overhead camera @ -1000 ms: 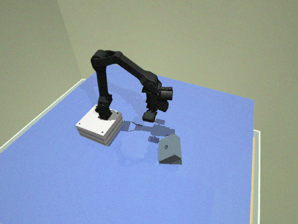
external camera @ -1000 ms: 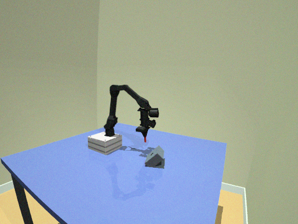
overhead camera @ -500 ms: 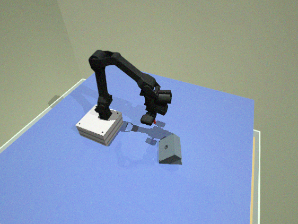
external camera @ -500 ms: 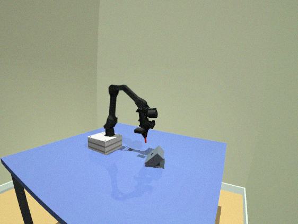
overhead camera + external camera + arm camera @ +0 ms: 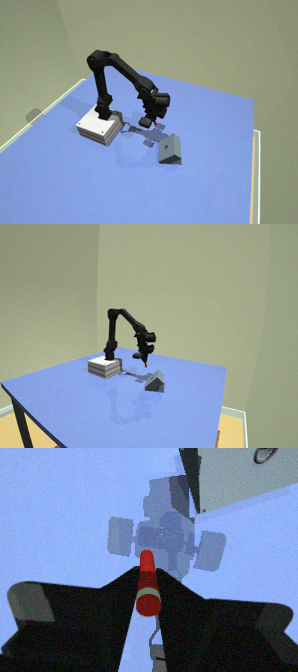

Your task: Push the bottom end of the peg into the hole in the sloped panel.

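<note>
Peg (image 5: 155, 123) (image 5: 146, 364) (image 5: 148, 579): red, round, pale-banded.

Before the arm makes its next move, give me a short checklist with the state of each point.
1. Peg held between the fingers: ok.
2. Peg lifted off the table: ok.
3. Hole unblocked at its mouth: ok, as far as the top view shows.
4. Peg's bottom end at the hole: not ok, it hangs away from it.
5. Peg in line with the hole's direction: cannot tell exactly.
6. Peg's size suits the hole: cannot tell.
</note>
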`<state>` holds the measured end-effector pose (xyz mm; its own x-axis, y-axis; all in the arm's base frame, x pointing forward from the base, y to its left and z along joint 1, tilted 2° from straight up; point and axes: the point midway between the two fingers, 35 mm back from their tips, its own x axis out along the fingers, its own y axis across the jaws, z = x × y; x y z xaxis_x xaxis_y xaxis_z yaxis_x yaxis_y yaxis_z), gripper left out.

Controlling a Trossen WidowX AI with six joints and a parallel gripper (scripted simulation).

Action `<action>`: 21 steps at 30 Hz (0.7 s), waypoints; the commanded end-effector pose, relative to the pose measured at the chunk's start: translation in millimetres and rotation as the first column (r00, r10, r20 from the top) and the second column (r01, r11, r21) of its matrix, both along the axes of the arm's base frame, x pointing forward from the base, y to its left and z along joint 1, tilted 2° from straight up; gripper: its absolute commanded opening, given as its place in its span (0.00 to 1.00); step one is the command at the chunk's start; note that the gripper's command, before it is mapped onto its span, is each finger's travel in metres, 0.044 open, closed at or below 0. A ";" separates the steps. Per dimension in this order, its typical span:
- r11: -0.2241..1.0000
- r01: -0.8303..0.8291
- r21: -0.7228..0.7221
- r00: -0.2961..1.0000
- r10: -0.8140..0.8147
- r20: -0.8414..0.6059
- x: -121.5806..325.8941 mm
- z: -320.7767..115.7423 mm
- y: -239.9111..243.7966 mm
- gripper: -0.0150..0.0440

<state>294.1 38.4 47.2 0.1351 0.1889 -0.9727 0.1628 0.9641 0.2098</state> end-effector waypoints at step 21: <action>0.983 0.161 0.091 0.984 -0.167 0.058 5.8 1.7 -23.5 0.25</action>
<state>299.6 17.0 47.4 0.2175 0.2341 -0.9476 0.2862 0.9128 0.2912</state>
